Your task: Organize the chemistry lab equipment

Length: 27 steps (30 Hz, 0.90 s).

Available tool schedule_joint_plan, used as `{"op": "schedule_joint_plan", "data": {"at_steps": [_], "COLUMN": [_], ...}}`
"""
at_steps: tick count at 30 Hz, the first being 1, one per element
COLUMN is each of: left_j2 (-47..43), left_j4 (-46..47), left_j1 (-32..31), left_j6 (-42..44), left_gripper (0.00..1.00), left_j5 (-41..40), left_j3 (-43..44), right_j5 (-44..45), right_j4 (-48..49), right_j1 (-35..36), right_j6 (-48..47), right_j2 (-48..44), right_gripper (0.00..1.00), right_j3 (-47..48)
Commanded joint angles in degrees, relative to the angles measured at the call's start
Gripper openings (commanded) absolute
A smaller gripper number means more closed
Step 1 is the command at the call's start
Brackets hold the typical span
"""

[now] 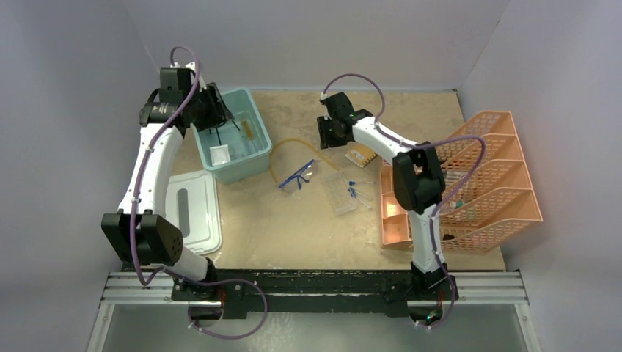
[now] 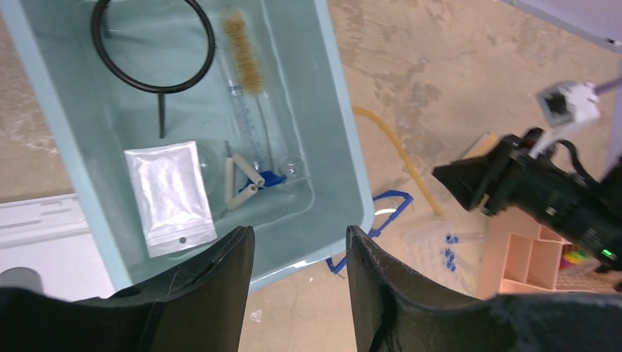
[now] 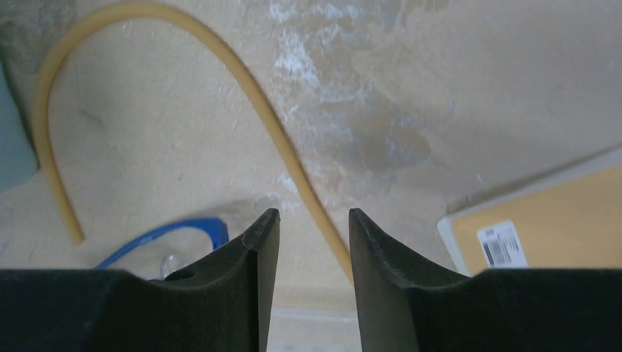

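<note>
The teal tub holds a black wire ring tripod, a brush, a white packet and a wire triangle. My left gripper hangs open over the tub's near wall with nothing between its fingers; the top view shows the left gripper above the tub. My right gripper stands open just above the amber tubing, which curves across the table. Blue-framed goggles lie beside it, with a clear rack and blue-capped tubes to their right.
An orange tiered mesh tray stands at the right edge. A flat orange notebook with a label lies near the right gripper. The tub's white lid rests on the table by the left arm.
</note>
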Motion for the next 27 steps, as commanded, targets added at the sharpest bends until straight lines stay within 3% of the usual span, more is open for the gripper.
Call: {"op": "schedule_joint_plan", "data": {"at_steps": [1, 9, 18, 27], "left_j2": [-2.8, -3.4, -3.8, -4.2], "left_j4": [4.6, 4.7, 4.6, 3.5], "left_j1": [0.4, 0.4, 0.4, 0.4], "left_j6": [-2.4, -4.5, -5.3, -4.9], "left_gripper": [0.49, 0.49, 0.50, 0.50], "left_j5": [5.5, 6.6, 7.0, 6.4], "left_j3": [-1.5, -2.0, -2.2, -3.0], "right_j5": [2.5, -0.1, 3.1, 7.0], "right_j4": [-3.2, -4.8, -7.6, -10.4], "right_j1": [0.3, 1.1, 4.2, 5.3], "right_j6": [-4.7, -6.5, -8.9, -9.4], "right_j2": [4.4, 11.4, 16.7, 21.5], "right_gripper": [0.43, 0.44, 0.44, 0.37], "right_j3": [8.6, 16.3, 22.7, 27.4]}}
